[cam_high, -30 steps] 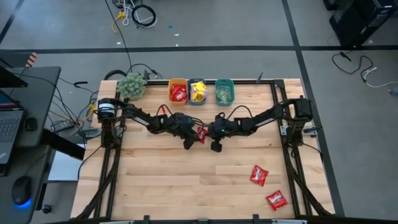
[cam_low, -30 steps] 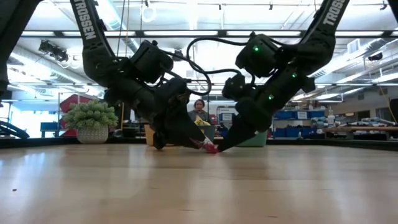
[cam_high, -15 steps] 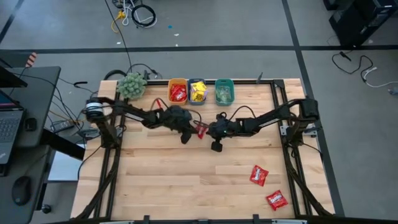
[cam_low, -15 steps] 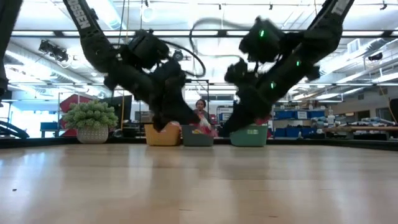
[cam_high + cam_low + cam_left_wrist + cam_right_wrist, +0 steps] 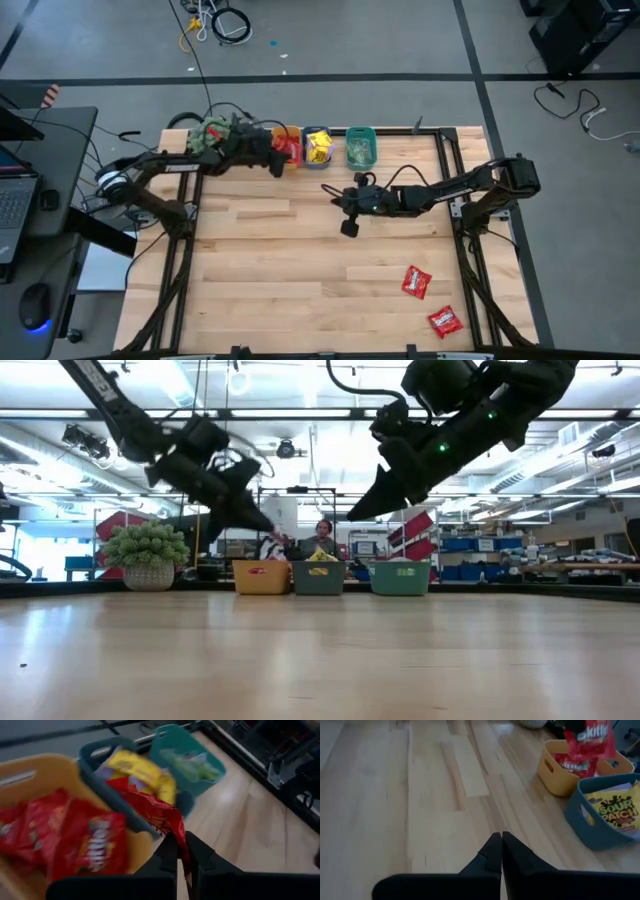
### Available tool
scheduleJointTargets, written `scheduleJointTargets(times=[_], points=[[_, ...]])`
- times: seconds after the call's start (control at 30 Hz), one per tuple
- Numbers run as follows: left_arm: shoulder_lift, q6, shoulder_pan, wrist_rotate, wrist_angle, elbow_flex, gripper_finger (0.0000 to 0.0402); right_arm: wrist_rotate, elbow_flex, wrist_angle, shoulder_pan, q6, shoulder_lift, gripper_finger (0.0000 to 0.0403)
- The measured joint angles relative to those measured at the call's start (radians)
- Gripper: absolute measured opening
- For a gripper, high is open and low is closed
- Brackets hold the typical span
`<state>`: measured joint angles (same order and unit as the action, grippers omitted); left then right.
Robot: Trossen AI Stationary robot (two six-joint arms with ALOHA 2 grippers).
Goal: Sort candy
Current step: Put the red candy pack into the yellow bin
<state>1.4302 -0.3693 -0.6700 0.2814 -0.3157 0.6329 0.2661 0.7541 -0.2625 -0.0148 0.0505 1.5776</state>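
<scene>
My left gripper (image 5: 182,851) is shut on a red candy packet (image 5: 150,807), which hangs over the near rim of the orange bin (image 5: 286,129) at the table's far edge. That bin holds red packets (image 5: 75,840). The blue bin (image 5: 317,130) beside it holds yellow ones (image 5: 142,770), and the teal bin (image 5: 361,131) holds pale green ones. My right gripper (image 5: 330,189) hovers shut and empty over the table's middle. Two more red packets (image 5: 416,282) (image 5: 445,321) lie flat on the table at the near right. My left gripper pinches the red packet's near end (image 5: 181,837) between its two fingers. The fingers (image 5: 167,855) slant down toward the right. The packet is lifted clear of the table and, seen from the right wrist view, hangs (image 5: 587,737) above the orange bin.
A fuzzy green plant ball (image 5: 207,136) stands at the far left corner, right behind the left arm. The three bins stand in a row along the far edge. Bare wood (image 5: 270,260) lies across the middle and near left. A person shows far behind the bins in the low view.
My left gripper has taken the red packet up off the table's middle. It has swung up and toward the far-left, to the orange bin, with the packet hanging from it. My right gripper, which had been down at the same packet, has risen clear of the table, still shut.
</scene>
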Motion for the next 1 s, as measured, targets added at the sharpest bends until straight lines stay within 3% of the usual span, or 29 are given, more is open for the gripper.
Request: scheduleJointTargets(times=[0.23, 0.43, 0.8, 1.0], points=[[0.123, -0.023, -0.139, 0.137, -0.132, -0.009, 0.0008, 0.001, 0.000, 0.001, 0.000, -0.001, 0.006, 0.0001], [0.176, 0.027, -0.175, 0.121, -0.141, -0.009, 0.0033, 0.002, 0.001, 0.000, 0.000, 0.000, 0.006, 0.0002], [0.166, 0.093, -0.175, 0.110, -0.139, -0.009, 0.0148, 0.002, 0.001, 0.010, 0.000, 0.002, 0.006, 0.0005], [0.114, 0.186, -0.176, 0.069, -0.146, -0.009, 0.0164, 0.002, 0.001, 0.016, 0.000, 0.002, 0.006, 0.0005]])
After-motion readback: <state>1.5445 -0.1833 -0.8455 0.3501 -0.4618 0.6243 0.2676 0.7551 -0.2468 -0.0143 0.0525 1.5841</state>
